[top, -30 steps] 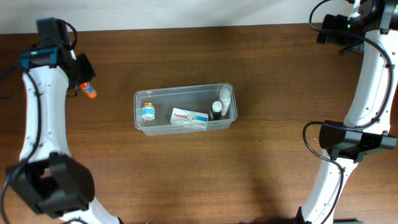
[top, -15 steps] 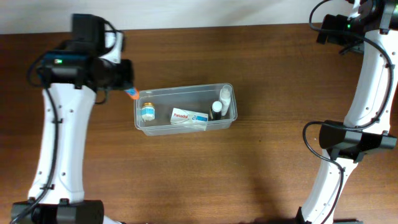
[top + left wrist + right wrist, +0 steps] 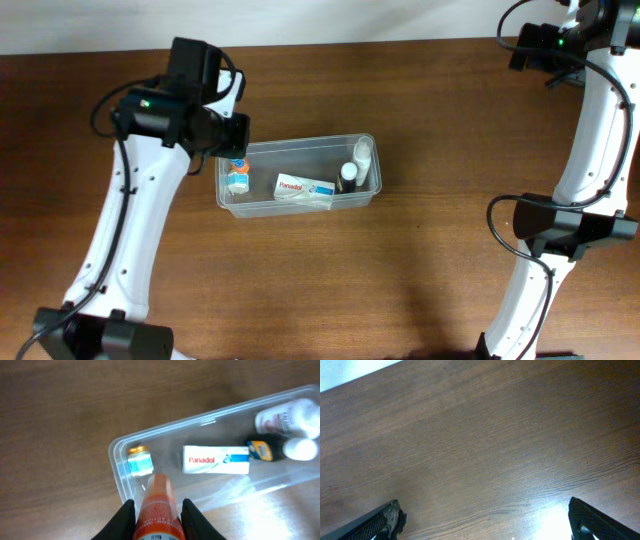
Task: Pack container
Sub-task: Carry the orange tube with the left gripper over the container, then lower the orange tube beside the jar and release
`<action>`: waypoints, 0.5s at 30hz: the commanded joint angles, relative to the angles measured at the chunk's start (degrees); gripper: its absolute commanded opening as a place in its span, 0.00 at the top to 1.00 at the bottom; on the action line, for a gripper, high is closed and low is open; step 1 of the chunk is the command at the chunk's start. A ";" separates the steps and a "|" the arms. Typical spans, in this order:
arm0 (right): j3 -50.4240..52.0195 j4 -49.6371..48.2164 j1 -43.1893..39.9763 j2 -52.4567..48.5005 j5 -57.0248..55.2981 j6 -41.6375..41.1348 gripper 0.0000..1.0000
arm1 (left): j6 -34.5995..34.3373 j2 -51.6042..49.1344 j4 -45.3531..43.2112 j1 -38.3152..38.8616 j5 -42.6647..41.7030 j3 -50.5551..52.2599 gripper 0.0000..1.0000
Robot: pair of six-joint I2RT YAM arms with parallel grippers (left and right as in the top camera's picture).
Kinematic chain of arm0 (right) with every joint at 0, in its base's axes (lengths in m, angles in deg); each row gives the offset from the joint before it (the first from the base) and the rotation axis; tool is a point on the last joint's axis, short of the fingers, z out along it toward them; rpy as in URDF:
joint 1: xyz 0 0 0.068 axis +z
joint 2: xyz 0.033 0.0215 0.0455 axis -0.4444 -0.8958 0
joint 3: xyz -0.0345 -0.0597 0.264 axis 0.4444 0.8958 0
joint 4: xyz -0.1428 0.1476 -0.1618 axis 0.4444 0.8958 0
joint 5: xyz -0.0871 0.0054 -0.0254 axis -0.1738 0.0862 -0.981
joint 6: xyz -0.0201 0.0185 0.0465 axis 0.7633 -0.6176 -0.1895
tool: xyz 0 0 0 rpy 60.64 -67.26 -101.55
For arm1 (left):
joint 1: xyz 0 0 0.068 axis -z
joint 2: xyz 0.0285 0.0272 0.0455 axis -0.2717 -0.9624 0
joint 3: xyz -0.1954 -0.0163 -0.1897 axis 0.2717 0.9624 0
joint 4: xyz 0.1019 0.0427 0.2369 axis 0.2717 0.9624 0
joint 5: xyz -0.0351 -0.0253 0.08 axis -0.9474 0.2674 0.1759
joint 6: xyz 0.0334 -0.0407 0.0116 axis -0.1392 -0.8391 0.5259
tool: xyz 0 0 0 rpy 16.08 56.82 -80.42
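Observation:
The clear plastic container point(image 3: 365, 192) sits mid-table. It holds a small blue-labelled bottle point(image 3: 237, 178), a white Panadol box point(image 3: 305, 188), a dark bottle point(image 3: 346, 178) and a white bottle point(image 3: 361, 152). My left gripper point(image 3: 159, 517) is shut on an orange tube point(image 3: 158, 510) and holds it above the container's left end point(image 3: 120, 482). In the overhead view the left gripper point(image 3: 232, 140) hides all but the orange end of the tube. My right gripper point(image 3: 485, 522) is open and empty over bare wood at the far right corner.
The brown wooden table point(image 3: 430, 280) surrounds the container. The right arm's base point(image 3: 565, 228) stands at the near edge, right of the middle.
My left arm has swung right from the table's far left, carrying the orange tube, and now hangs over the container's left end. The right arm has not moved.

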 commanded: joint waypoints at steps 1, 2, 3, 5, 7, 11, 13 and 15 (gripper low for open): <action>0.11 0.33 -0.22 0.55 -0.48 -0.44 0.02 | 0.24 0.33 -5.16 0.28 0.42 6.27 0.77; 0.11 0.33 -0.22 0.55 -0.48 -0.42 0.02 | 0.24 0.33 -6.32 0.35 0.37 7.48 0.77; 0.11 0.33 -0.22 0.55 -0.48 -0.44 0.02 | 0.24 0.31 -7.32 0.44 0.37 8.50 0.77; 0.11 0.33 -0.22 0.55 -0.48 -0.44 0.02 | 0.26 0.26 -8.90 0.63 0.42 10.10 0.77; 0.11 0.33 -0.22 0.55 -0.48 -0.44 0.02 | 0.26 0.26 -10.14 0.81 0.42 11.52 0.77; 0.11 0.33 -0.22 0.55 -0.48 -0.44 0.02 | 0.26 0.13 -11.37 1.03 0.44 13.68 0.77; 0.11 0.33 -0.22 0.55 -0.48 -0.44 0.02 | 0.26 0.11 -12.04 1.03 0.44 15.06 0.77; 0.11 0.33 -0.22 0.55 -0.48 -0.44 0.02 | 0.26 0.11 -12.94 1.03 0.46 17.20 0.77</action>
